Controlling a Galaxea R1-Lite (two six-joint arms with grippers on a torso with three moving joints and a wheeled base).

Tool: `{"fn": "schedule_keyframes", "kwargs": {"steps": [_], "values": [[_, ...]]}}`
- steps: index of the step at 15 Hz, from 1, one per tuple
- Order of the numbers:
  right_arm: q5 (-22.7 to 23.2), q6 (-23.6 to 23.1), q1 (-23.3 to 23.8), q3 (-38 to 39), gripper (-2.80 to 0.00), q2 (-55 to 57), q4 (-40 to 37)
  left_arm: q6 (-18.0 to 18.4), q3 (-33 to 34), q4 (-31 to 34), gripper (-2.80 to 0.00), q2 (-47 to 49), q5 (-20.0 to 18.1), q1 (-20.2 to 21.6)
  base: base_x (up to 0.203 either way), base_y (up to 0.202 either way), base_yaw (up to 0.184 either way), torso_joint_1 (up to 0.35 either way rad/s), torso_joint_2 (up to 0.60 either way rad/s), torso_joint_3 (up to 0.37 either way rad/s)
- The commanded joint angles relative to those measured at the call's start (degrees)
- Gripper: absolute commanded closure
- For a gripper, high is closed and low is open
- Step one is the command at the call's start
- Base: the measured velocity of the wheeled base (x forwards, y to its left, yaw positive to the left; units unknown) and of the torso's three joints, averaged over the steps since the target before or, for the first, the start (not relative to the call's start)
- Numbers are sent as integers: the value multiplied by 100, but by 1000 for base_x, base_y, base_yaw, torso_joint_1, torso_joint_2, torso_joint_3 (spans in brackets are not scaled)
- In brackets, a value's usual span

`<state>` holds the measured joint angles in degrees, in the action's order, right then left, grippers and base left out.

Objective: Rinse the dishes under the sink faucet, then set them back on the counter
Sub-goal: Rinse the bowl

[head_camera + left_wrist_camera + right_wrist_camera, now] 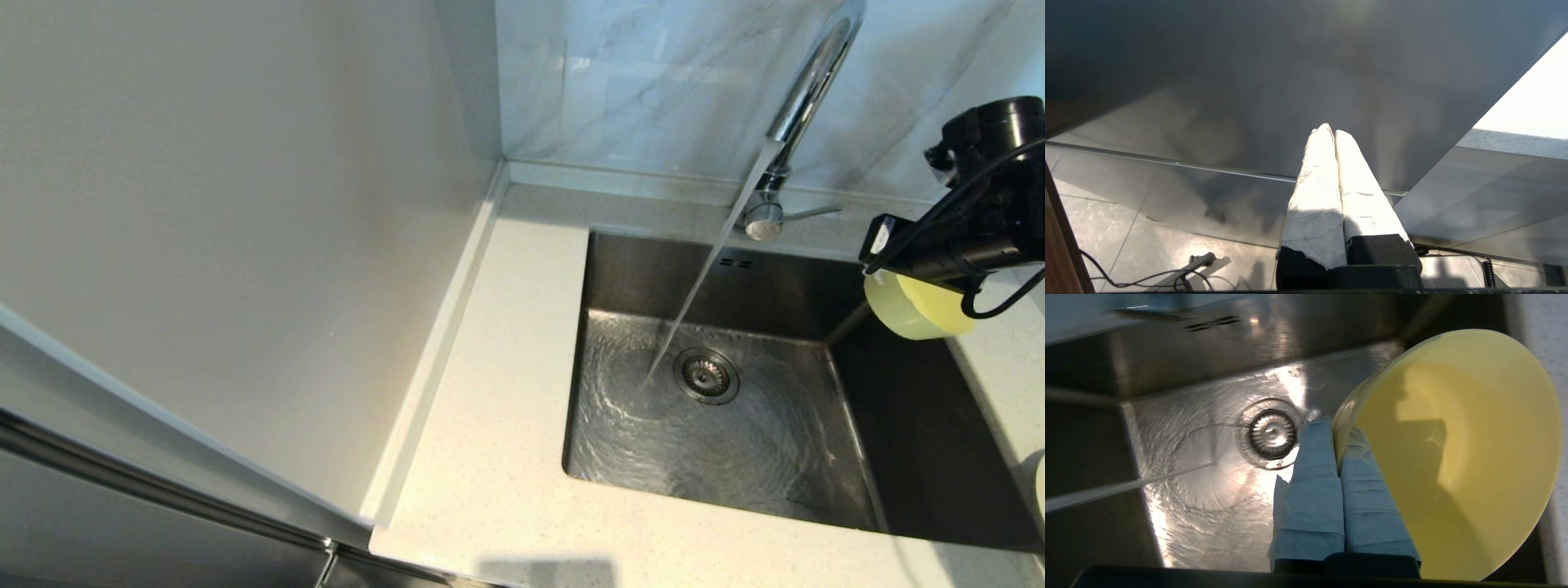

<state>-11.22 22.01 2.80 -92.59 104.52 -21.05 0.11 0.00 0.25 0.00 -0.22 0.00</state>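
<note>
My right gripper (886,273) is shut on the rim of the pale yellow bowl (918,314), which it holds tilted in the air over the right side of the steel sink (653,269). In the right wrist view the blue-wrapped fingers (1314,465) pinch the bowl (1453,457) wall, one inside and one outside. The chrome faucet (804,90) is running. Its stream (694,302) lands left of the drain (707,376), well left of the bowl. The chopsticks and plate are out of view. My left gripper (1329,130) is shut and empty, parked low, outside the head view.
The cream speckled counter (506,425) wraps the sink on the left and front, with a raised rim along the wall. The faucet lever (812,214) points right. A pale rounded edge (1038,482) shows at the right border. A dark cabinet panel (1249,81) faces the left gripper.
</note>
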Motion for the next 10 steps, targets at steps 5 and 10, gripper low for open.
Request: {"fn": "schedule_keyframes", "kwargs": {"steps": [5, 10], "values": [[468, 418, -376, 547, 0, -1068, -2, -2, 0, 1, 0, 0, -5, 0, 0, 0, 0, 0, 0, 0], [1596, 1431, -547, 1461, 0, -1608, 1031, -2, 0, 7, 0, 0, -5, 0, 0, 0, 0, 0, 0, 0]]}}
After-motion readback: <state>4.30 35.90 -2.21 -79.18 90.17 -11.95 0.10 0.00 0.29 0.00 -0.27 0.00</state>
